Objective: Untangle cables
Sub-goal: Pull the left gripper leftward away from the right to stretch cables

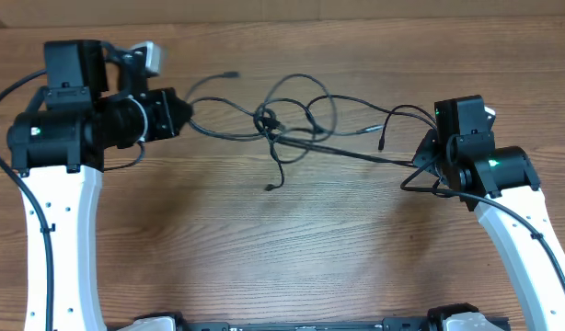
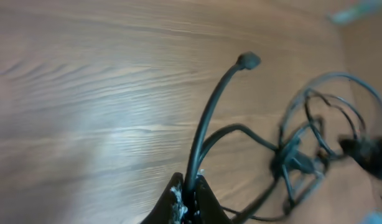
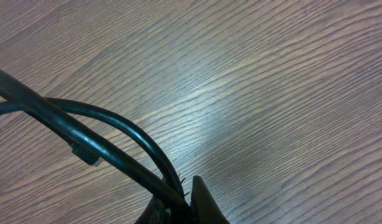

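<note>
Black fingertips of the right gripper (image 3: 181,206) sit at the 6 o'clock edge of its wrist view, cut off by the frame. They are pinched together on two strands of the thin black flexible cables (image 3: 85,134). The strands sweep toward 9 o'clock and run out of the picture. So close to the lens they look thick and soft, and a small lump on one strand cannot be identified.

In its own view the left gripper (image 2: 188,200), also cropped at 6 o'clock, is clamped on a cord. The cord rises toward 1 o'clock and ends in a small rounded plug (image 2: 248,60). The knot at 4 o'clock there is smeared and hard to read.

From overhead, the cables hang above the brown wood-grain table (image 1: 264,248), tangled just 12 o'clock of centre. Strands stretch out to the grippers at 9 and 3 o'clock. The right gripper's fingers are hidden under its wrist in that view.
</note>
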{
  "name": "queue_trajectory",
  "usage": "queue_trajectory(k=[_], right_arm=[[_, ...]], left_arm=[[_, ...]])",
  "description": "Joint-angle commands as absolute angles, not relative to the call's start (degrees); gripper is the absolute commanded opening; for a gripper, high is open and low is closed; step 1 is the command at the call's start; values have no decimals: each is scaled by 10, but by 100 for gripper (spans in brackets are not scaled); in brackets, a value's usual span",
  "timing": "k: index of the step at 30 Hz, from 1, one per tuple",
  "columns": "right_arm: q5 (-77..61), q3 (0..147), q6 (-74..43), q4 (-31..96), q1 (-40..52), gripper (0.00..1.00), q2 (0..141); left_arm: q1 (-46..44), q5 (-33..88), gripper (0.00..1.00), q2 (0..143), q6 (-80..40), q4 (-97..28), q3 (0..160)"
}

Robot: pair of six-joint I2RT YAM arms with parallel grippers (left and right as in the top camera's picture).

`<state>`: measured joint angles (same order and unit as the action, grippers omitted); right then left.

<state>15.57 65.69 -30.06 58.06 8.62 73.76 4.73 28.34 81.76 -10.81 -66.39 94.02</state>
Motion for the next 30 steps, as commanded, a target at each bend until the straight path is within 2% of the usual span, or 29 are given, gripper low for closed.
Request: queue_trajectory(k=[1,4,9,14,16,19,24,30], right_arm=[[220,672,-302,584,74,4,726],[225,672,-302,582,74,4,726],[219,672,-301,571,74,4,726],[-12,672,-154,523,74,4,726],[-24,672,-131,519,74,4,726],[15,672,-136,522,74,4,726],[80,672,-137,538,74,4,726],[161,672,-182,566,74,4,726]], left_arm=[[84,181,4,801,-218,-657,943],[86,184,4,801,-263,-656,943],[85,241,4,801,-273,-655,943],[67,236,4,801,-204,-668,943],[62,197,4,801,-190,-678,943],[63,69,4,799,-209,-701,943],[64,-127,4,791,-295,-695,943],[64,-205,4,789,-346,-670,943]])
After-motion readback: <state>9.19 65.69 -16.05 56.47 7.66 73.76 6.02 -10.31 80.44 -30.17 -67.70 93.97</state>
